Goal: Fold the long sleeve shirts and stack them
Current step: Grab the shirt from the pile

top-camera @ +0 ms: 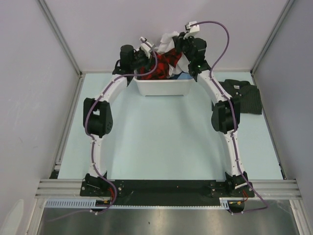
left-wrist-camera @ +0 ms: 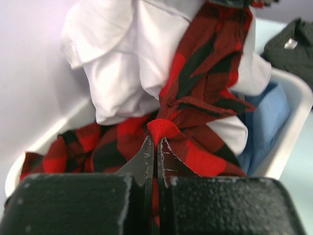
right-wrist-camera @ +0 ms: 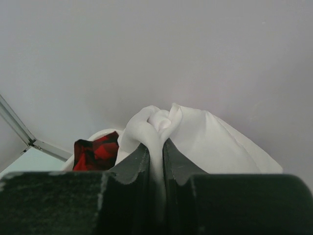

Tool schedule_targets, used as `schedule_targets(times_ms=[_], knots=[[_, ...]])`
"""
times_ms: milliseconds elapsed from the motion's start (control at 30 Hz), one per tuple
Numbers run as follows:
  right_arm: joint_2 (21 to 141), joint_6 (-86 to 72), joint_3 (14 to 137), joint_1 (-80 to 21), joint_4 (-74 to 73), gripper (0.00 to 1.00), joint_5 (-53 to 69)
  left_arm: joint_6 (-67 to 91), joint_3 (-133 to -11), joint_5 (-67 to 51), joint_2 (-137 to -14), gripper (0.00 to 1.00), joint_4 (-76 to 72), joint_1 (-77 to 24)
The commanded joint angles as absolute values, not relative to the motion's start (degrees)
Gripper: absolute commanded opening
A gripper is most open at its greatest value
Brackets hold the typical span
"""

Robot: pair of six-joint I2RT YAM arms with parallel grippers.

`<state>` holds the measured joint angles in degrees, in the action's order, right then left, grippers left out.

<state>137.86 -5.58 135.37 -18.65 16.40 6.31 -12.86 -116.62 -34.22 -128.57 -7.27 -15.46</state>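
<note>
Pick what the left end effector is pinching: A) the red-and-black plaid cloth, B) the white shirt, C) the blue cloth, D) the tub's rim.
A: in the left wrist view the left end effector is shut on a bunched fold of the red-and-black plaid cloth.

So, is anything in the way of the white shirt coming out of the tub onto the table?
Yes: the red plaid cloth drapes across the white shirt in the tub. The left gripper pinches that plaid, the right gripper the white shirt. Nothing shows on the table in front.
</note>
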Motion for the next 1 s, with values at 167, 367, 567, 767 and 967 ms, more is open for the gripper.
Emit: schedule_targets(times_ms=[167, 367, 567, 767, 967], knots=[[135.4, -5.2, 138.3, -14.2, 26.9, 0.12, -1.8, -30.0, -107.2, -30.7, -121.2, 0.0, 6.3, -9.6], [134.0, -7.0, 134.3, -13.4, 28.0, 0.29, -0.7, -36.8, -105.4, -32.3, -119.4, 0.0, 8.3, -9.6], [134.5, -7.2, 134.4, -13.1, 27.1, 0.03, 2.2, -37.0, -105.8, -31.6, -119.5, 0.0, 9.1, -9.3], [135.1, -8.7, 136.7, -12.7, 25.8, 0.0, 3.7, -23.7, -115.7, -22.3, -123.0, 0.31, 9.2, -9.1], [134.0, -10.8, 143.7, -14.4, 28.4, 0.0, 3.3, -8.9, -122.3, -23.2, -120.6, 0.99, 8.6, -8.2]])
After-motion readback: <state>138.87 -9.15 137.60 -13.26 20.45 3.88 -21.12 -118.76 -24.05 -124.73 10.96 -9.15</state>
